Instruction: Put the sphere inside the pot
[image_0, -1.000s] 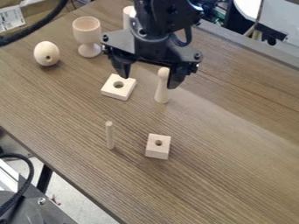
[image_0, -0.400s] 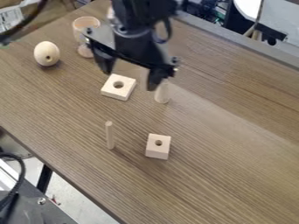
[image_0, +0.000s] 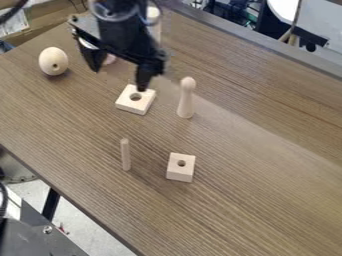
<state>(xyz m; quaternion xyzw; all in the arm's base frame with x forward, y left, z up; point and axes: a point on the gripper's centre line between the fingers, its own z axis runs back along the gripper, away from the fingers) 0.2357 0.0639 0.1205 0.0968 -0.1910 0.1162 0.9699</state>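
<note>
Cam view: I've got the gripper (image_0: 119, 77) up top, left of ctr, hanging over the far part of the table (image_0: 234, 165), fingers apart w/ nothing between them that I can see. The sphere (image_0: 53, 61) sits on the table near the far-left edge, left of the gripper & well apart from it. It's more egg than ball: long axis runs approx. up-down in my view, top end leaning a touch left, & its small dark hole faces the cam, a bit low & right of ctr. The pot (image_0: 109, 59) is mostly hidden behind the gripper; I get a bit of its foot, so can't tell its full pose.

Count: 1 sphere, 1 pot, 2 blocks w/ holes, 1 peg, 1 pin, 1 post. The flat block (image_0: 136, 99) lies just below the gripper in view, hole up; the small block (image_0: 180, 167) is nearer the cam, hole up too. Peg (image_0: 125, 155) stands upright left of the small block; pin (image_0: 186, 100) stands upright right of the flat block, round head up. Post (image_0: 154, 27) is partly behind the arm, far side.
</note>
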